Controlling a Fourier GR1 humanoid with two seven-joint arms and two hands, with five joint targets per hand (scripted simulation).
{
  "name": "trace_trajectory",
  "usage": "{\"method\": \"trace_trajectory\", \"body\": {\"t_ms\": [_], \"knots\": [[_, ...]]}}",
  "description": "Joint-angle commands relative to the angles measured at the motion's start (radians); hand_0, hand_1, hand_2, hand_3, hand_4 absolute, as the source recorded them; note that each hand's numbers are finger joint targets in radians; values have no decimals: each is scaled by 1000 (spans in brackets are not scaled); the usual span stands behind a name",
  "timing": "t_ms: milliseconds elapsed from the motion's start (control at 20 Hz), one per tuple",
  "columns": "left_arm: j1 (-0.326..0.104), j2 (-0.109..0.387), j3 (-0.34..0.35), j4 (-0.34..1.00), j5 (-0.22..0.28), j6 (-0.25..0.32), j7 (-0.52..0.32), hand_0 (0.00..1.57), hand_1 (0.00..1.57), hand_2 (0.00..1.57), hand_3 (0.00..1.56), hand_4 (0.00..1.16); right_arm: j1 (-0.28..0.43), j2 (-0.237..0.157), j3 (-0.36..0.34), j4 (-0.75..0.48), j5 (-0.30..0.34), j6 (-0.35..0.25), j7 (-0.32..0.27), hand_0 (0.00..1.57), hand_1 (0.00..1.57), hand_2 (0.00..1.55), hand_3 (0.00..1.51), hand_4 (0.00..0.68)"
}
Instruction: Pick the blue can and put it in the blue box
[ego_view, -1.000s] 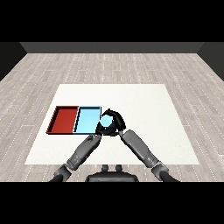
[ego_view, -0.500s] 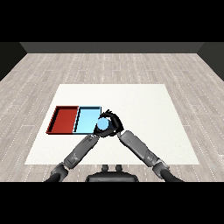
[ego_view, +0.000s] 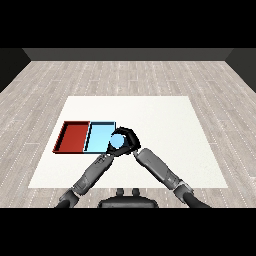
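Your right hand (ego_view: 126, 139) fingers wrap the blue can (ego_view: 116, 142) at the blue tray's (ego_view: 98, 137) right edge; move it left over the tray, then let go.

No text, label, brand, number or sign can be read on anything in the head view.

Blue can (ego_view: 117, 141) at light blue tray (ego_view: 98, 138) right edge, held

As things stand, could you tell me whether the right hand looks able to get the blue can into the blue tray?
Probably yes: the right hand holds the blue can at the blue tray's right edge, nothing between.
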Motion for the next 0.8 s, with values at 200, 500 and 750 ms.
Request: {"method": "trace_trajectory", "body": {"t_ms": [200,500,750], "knots": [[20,-39,1,-17,80,-37,2,1411,1411,1404,1281,599,-22,24,-62,-16,-2,31,54,1430,1430,1457,1395,574],[-7,-40,26,52,122,-55,-7,1571,1571,1516,1448,1097,98,25,-62,-52,-26,81,44,535,535,551,0,0],[6,-40,12,101,150,-58,-75,1571,1571,1516,1448,1097,63,25,-63,-46,-42,56,48,0,0,0,0,0]]}}
